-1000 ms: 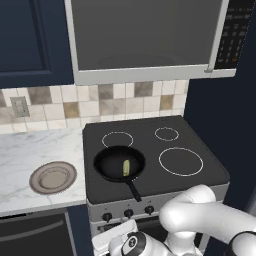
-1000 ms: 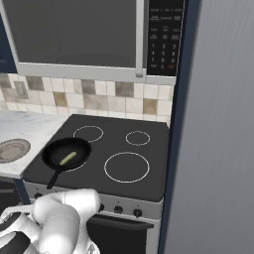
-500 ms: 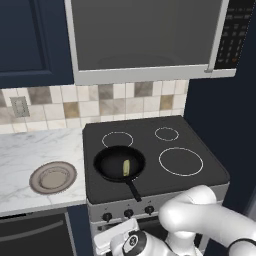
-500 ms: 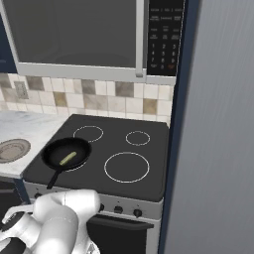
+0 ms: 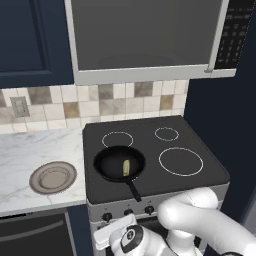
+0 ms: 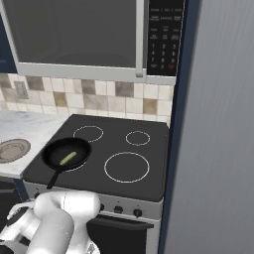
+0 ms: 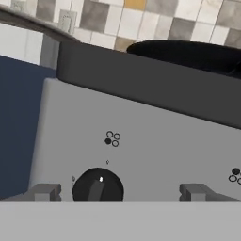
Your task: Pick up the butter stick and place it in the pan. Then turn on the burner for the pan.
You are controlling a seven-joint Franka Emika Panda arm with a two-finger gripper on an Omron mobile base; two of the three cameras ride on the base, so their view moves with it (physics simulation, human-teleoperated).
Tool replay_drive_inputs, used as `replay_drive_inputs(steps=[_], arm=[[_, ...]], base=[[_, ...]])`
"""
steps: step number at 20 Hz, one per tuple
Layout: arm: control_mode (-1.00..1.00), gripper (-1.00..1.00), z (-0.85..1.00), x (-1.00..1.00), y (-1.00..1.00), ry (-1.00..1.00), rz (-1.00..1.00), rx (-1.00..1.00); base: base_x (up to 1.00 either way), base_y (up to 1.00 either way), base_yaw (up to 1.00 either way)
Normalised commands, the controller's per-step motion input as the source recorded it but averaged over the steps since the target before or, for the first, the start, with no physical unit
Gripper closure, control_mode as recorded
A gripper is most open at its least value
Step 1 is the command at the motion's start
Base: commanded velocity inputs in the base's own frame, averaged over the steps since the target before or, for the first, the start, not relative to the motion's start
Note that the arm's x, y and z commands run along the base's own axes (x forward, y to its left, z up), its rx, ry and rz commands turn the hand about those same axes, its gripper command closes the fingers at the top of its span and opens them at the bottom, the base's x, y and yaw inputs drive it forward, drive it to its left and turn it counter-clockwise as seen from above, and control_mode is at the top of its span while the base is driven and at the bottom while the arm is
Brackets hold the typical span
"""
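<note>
The black pan [image 5: 119, 163] sits on the stove's front left burner, handle toward the front edge, and it shows as pan [image 6: 66, 153] from the other side. The pale yellow butter stick [image 5: 126, 167] lies inside it, seen too as butter stick [image 6: 68, 158]. My gripper [image 7: 121, 193] hangs low in front of the stove's grey control panel [image 7: 155, 150], open, fingers spread wide. A black knob [image 7: 98, 186] stands between the fingers, nearer the left one, with gaps on both sides. The pan's rim [image 7: 188, 52] shows above the panel.
A grey-brown plate [image 5: 52, 176] rests on the marble counter left of the stove. More knobs [image 5: 128, 213] line the stove front. A microwave [image 5: 145, 35] hangs above, and a tall grey fridge side [image 6: 218, 149] stands to the right.
The arm has edged a little closer to the front of the stove. Pan, butter stick and plate have not moved.
</note>
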Motion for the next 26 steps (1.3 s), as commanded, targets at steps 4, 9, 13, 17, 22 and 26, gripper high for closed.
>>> replay_drive_inputs(steps=[4, 9, 13, 17, 22, 26], arm=[[-1.00, -1.00, -0.16, 0.14, 0.00, 0.00, 0.00, 0.00], [-1.00, -1.00, -0.16, 0.08, 0.00, 0.00, 0.00, 0.00], [-1.00, -1.00, -0.13, 0.12, 0.00, 0.00, 0.00, 0.00], [-1.00, -1.00, -0.12, 0.17, 0.00, 0.00, 0.00, 0.00], [-1.00, -1.00, -0.09, 0.08, 0.00, 0.00, 0.00, 0.00], [-1.00, -1.00, -0.01, 0.01, 0.02, 0.00, 0.00, 0.00]], base=[[0.00, 0.00, 0.00], [0.00, 0.00, 0.00], [0.00, 0.00, 0.00], [0.00, 0.00, 0.00], [0.00, 0.00, 0.00], [0.00, 0.00, 0.00]])
